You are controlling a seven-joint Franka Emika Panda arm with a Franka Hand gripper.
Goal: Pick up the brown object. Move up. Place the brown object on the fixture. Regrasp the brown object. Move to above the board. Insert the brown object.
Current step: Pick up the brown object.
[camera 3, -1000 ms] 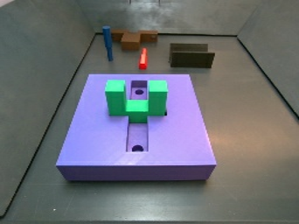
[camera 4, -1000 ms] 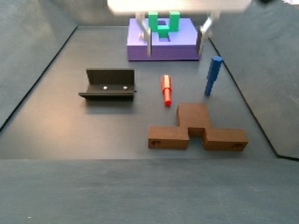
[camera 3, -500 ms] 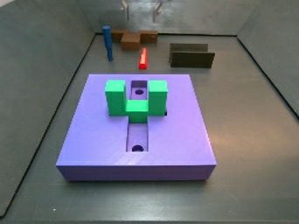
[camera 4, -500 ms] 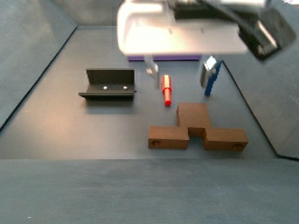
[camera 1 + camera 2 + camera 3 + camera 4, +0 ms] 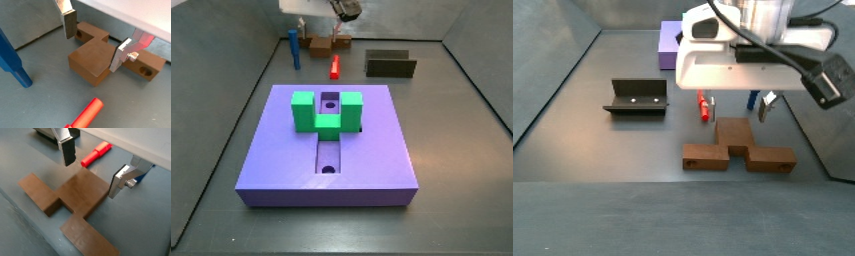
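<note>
The step in hand is the pick-up. The gripper (image 5: 93,42) hangs low over the brown object (image 5: 93,61), which lies flat on the worktop (image 5: 607,150) near one end wall, well apart from the board (image 5: 329,150) at the other end. The fingers (image 5: 69,25) stand wide apart and hold nothing. In both wrist views they straddle the raised middle block of the brown object (image 5: 77,195), one plate on each side, and neither looks to be touching it yet.

To do it well, I judge the fingers should come straight down until the pads sit well down on the block's two flat side faces, then close squarely on them. A grip on the block keeps clear of the thinner arms and of the round hole near each end. A grip high on the edges would likely let the piece tilt when lifted.

Room is tight on one side. The red bar (image 5: 95,154) lies just beside the block, and the blue post (image 5: 15,60) stands near. In a side view the fixture (image 5: 639,97) sits well apart toward the opposite long edge, so the way there looks open once the piece is up. How close the end wall comes to the far finger I cannot tell.
</note>
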